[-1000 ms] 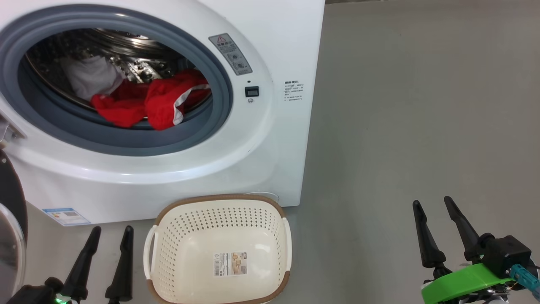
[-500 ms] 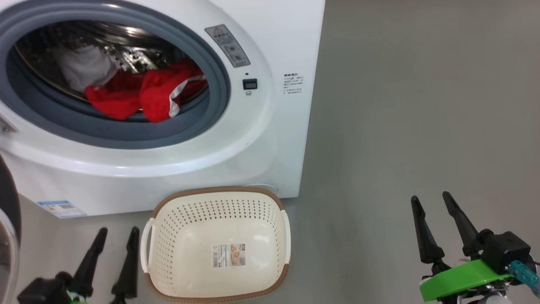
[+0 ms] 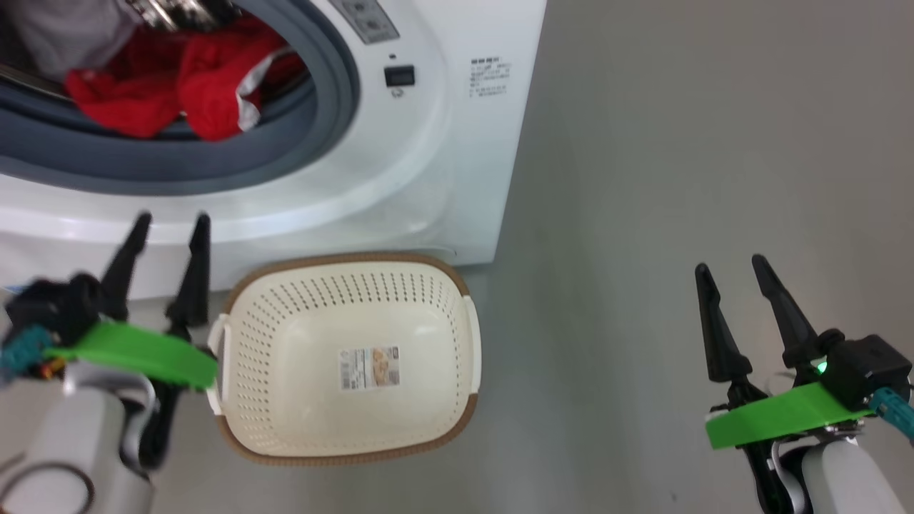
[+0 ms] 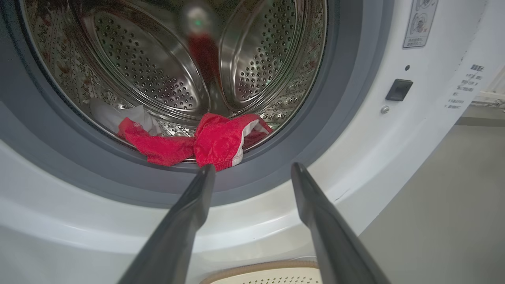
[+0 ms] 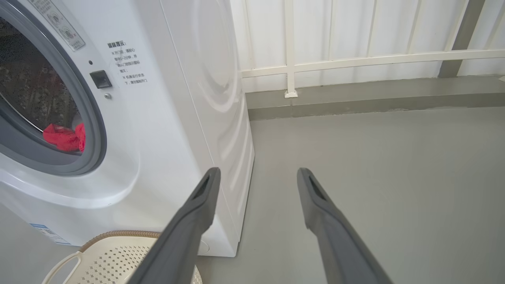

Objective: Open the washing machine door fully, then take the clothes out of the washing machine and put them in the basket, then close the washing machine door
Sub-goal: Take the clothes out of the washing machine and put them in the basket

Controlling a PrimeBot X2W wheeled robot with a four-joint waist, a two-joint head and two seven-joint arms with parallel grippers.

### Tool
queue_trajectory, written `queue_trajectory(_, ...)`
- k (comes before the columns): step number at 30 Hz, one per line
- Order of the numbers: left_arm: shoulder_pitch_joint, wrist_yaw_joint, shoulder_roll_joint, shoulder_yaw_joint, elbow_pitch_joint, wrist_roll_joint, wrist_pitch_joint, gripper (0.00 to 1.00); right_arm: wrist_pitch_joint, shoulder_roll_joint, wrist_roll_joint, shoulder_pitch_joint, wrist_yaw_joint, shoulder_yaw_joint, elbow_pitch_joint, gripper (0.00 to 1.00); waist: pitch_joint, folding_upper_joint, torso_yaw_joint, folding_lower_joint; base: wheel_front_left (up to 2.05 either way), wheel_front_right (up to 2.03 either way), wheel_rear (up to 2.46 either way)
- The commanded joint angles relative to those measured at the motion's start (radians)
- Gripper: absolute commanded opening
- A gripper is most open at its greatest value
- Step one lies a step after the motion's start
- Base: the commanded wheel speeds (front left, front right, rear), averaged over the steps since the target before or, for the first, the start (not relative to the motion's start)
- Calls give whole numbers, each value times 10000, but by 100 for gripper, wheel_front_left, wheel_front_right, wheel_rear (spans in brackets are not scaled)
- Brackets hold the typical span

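Presently, the washing machine (image 3: pixel 428 178) stands with its round mouth uncovered, and the clothes (image 3: pixel 178 100) lie heaped at the front of the steel drum (image 4: pixel 158 79). The red jerseys (image 4: pixel 221 138) with white trim spill onto the lower lip of the grey gasket (image 4: pixel 335 98), and a white garment (image 4: pixel 104 114) sits behind them, to the left in the left wrist view. The basket (image 3: pixel 343 258) rests on the grey floor (image 3: pixel 678 143) just in front of the machine's lower right corner, its far rim close to the white front panel, and a paper label (image 3: pixel 369 368) lies on its bottom. The left gripper (image 3: pixel 171 220) hovers just beside the basket's left handle (image 3: pixel 216 335). Its two dark fingers (image 3: pixel 193 278) are spread wide with nothing between them, pointing up at the white front below the gasket. In the left wrist view the tips aim at the gasket's lower lip, just under the red cloth, and whether one tip touches the hem cannot be told. The right gripper (image 3: pixel 730 265) hangs well to the right of the basket over bare floor, likewise spread wide and holding nothing. Its wrist view looks past the machine's right side toward a white railing (image 5: pixel 355 61) at the back.
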Motion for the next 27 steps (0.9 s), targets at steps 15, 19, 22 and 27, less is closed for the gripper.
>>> queue_trajectory(15,-3804,17,1302,-526,2029,-744,-80,100,-92,2,283,-1021,73,694,-583,100,2405,0,-896,0,0,0,0)
queue_trajectory(19,-4433,17,1503,-768,2344,-869,-80,100,-92,2,372,-1129,73,828,-624,100,2670,0,-994,0,0,0,0)
queue_trajectory(22,-4820,17,1603,-836,2531,-883,-80,100,-92,2,418,-1190,73,925,-655,100,2826,0,-1078,0,0,0,0)
queue_trajectory(27,-5333,17,1784,-803,2772,-721,-80,100,-92,2,487,-1272,73,1043,-709,100,3037,0,-1272,0,0,0,0)
